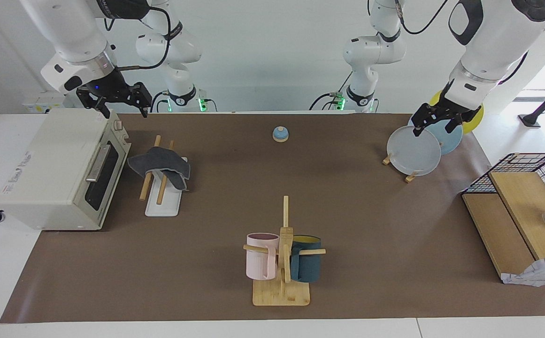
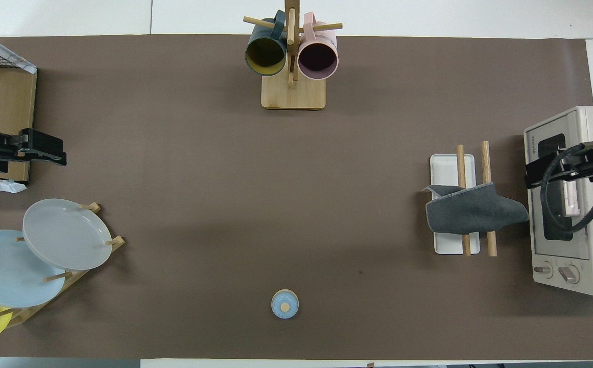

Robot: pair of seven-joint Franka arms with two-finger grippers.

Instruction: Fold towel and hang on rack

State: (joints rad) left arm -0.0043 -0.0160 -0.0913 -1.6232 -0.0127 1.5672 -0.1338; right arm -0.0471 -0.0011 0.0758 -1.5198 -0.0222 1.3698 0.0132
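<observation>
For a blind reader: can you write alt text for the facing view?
A dark grey towel hangs draped over the two wooden rods of a rack beside a toaster oven. Both open pincers are raised: the right pincer over the oven, the left pincer over the plates.

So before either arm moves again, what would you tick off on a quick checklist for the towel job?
1. Towel draped over the rack: ok, it lies across both wooden rods.
2. Towel folded neatly: cannot tell; it hangs bunched, grey face out.
3. Right claw free of the towel: ok, open, up over the toaster oven.
4. Left claw empty: ok, open, over the plate stand.
5. Rack standing upright on its base: ok.
</observation>
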